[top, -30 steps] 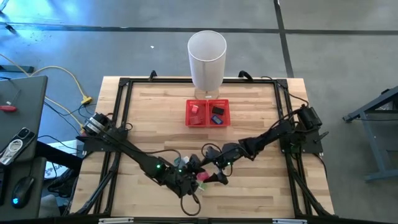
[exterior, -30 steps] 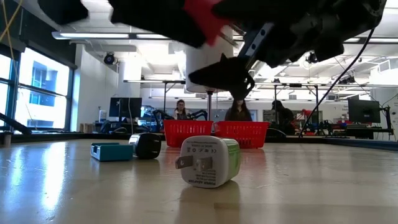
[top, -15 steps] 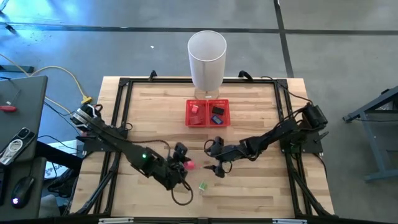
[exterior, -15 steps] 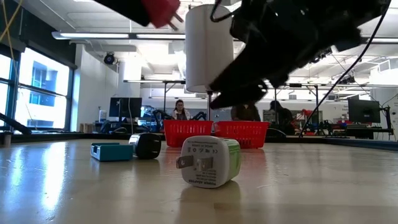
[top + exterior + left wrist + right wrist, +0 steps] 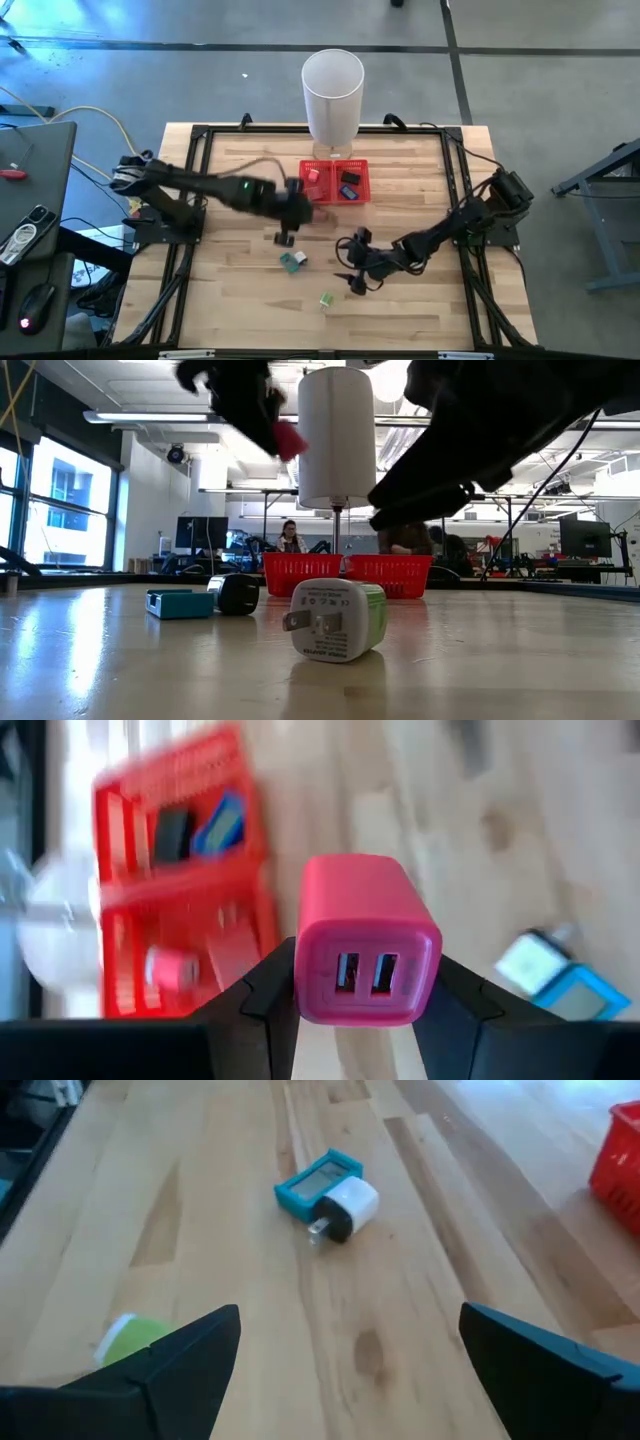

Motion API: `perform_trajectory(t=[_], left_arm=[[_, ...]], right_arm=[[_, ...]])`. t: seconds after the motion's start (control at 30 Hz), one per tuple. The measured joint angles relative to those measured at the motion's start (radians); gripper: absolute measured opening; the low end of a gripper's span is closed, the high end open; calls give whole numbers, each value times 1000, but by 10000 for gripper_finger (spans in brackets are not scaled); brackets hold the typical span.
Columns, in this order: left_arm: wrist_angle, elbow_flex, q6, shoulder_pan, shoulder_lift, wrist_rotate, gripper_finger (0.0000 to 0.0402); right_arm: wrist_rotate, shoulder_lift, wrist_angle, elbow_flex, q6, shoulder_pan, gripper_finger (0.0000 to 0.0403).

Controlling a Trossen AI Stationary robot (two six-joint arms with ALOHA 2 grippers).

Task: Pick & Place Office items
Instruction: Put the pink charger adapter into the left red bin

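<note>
Wooden table (image 5: pixel 420 180): the left gripper (image 5: pixel 365 990) hangs just beside the red tray (image 5: pixel 334 196), its jaws clamped on either side of a pink charger (image 5: pixel 366 942). Right gripper (image 5: pixel 350 1370) hovers with jaws spread wide, empty, near the green-white charger (image 5: pixel 326 299).

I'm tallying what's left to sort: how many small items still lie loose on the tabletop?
3: a teal-cased piece touching a dark-and-white charger mid-table, and a green-white charger near the front edge. The arms may hide more.
</note>
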Motion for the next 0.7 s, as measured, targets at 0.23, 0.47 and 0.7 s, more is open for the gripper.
perform_trajectory(t=[0.23, 0.47, 0.7], left_arm=[[163, -64, -49, 204, 0, 169, 138], [357, -213, -139, 296, 0, 142, 138], [617, -338, -223, 308, 16, 47, 138]], right_arm=[[0, 0, 0, 0, 1, 22, 366], [1, 0, -17, 0, 2, 21, 362], [20, 0, -20, 0, 1, 18, 362]])
